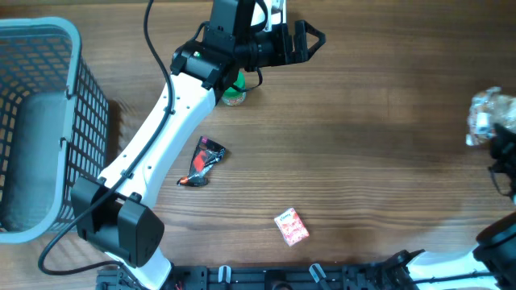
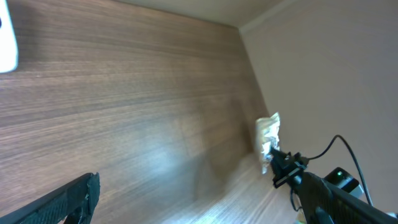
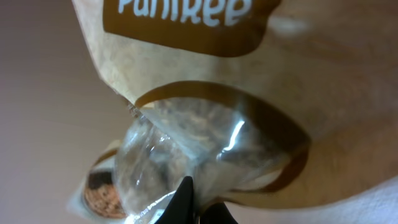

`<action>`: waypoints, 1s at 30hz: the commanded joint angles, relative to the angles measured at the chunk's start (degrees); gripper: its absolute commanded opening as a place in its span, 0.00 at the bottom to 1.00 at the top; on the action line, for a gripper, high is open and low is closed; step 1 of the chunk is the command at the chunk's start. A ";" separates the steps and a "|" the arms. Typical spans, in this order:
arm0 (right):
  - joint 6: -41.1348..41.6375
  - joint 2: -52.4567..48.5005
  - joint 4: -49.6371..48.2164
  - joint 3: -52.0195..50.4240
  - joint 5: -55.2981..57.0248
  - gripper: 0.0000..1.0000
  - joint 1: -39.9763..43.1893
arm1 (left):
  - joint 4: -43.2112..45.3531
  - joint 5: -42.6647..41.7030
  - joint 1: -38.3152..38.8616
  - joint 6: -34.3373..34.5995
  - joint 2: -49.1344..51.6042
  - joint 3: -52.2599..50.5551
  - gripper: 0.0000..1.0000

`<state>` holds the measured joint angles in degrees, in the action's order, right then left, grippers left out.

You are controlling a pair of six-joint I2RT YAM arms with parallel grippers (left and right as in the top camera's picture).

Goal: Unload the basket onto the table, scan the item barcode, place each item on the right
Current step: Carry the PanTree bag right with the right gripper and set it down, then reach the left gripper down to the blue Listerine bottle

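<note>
**Item: snack bag** (image 1: 490, 114). A crinkled brown pouch with a clear window and white lettering on a brown label. It is at the right edge of the overhead frame, held off the wooden table (image 1: 363, 161). It fills the right wrist view (image 3: 205, 124), and the left wrist view shows it far off as a pale upright packet (image 2: 268, 138).

**Right gripper** (image 3: 196, 202). The jaws are closed, pinching the clear film at the bag's lower edge. The right arm (image 1: 501, 157) rises from the lower right corner of the overhead frame to the bag.

**Left arm** (image 1: 161, 129). It runs from its base at lower left diagonally to the upper centre, with the wrist turned to point right.

**Left gripper** (image 1: 310, 40). The jaws are spread wide and hold nothing. Both fingers show in the left wrist view, at lower left and lower right.

**Other contents**
- White object (image 1: 278, 12) at the top edge, just beside the left wrist; what it is cannot be told.
- Green-topped container (image 1: 234, 93), partly under the left arm.
- Black-and-red wrapper (image 1: 204, 161), left of centre.
- Red-and-white packet (image 1: 291, 226), lower centre.
- Blue-grey mesh basket (image 1: 76, 48), far left.
</note>
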<state>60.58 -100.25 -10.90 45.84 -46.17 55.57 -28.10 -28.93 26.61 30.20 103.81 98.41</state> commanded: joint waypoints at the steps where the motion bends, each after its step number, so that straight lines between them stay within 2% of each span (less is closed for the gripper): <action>1: -10.91 0.35 4.59 1.88 24.57 0.05 -6.29 | 0.17 1.64 0.26 -1.51 -1.92 0.09 1.00; 2: -10.95 0.33 6.69 2.95 31.95 0.05 -8.00 | 0.15 1.64 0.26 -1.51 -1.92 0.07 1.00; 4: -11.10 0.35 8.09 3.17 41.42 0.15 -7.48 | -0.07 1.62 0.26 -1.51 -1.92 0.09 1.00; 5: -13.27 0.33 7.93 3.19 42.53 0.25 -6.25 | -0.26 1.62 0.28 -1.51 -1.92 0.09 1.00; 6: -16.52 0.33 7.58 3.26 41.88 0.52 -5.35 | -0.31 1.62 0.28 -1.55 -1.92 0.09 1.00; 7: -20.33 0.35 7.45 3.37 40.87 1.00 -4.85 | -0.48 1.62 0.28 -2.93 -1.92 0.09 1.00; 8: -26.77 0.39 7.56 3.85 38.36 1.00 -4.72 | -0.50 1.64 0.28 -4.57 -2.03 0.09 1.00; 9: -29.07 1.25 8.00 4.33 35.04 1.00 -4.98 | -0.50 2.43 0.28 -4.66 -2.38 0.09 1.00; 11: -27.69 5.09 7.91 4.42 30.29 1.00 -5.22 | -1.42 8.44 0.28 -6.75 -4.33 0.09 1.00; 14: -25.75 16.85 10.03 4.50 26.03 1.00 -6.19 | -6.29 27.78 0.28 -7.34 -10.62 0.09 1.00; 17: -26.10 29.55 19.02 5.20 27.32 1.00 -10.99 | -11.72 39.41 0.04 -7.32 -14.99 0.09 1.00; 21: -29.77 35.60 30.88 5.18 34.60 1.00 -23.56 | -21.14 39.30 -4.79 -5.57 -15.34 0.07 1.00; 22: -31.50 35.17 34.40 5.18 36.33 1.00 -29.42 | -23.06 37.92 -6.38 -6.14 -15.10 0.07 1.00; 24: -34.71 33.55 36.33 5.16 36.30 1.00 -37.31 | -24.39 37.92 -8.20 -11.93 -14.67 0.07 1.00; 25: -34.97 32.33 37.20 5.16 36.87 1.00 -42.14 | -25.35 37.94 -9.51 -17.35 -14.38 0.07 1.00; 28: -31.50 27.02 39.52 5.16 44.04 1.00 -54.10 | -29.40 36.20 -12.74 -27.06 -12.63 0.07 1.00; 30: -30.60 23.89 39.52 5.16 44.02 1.00 -57.92 | -30.75 36.24 -13.79 -31.61 -11.06 0.07 1.00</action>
<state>28.42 -72.62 28.36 50.87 -6.39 2.15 -57.43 8.08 14.72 9.85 90.08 98.59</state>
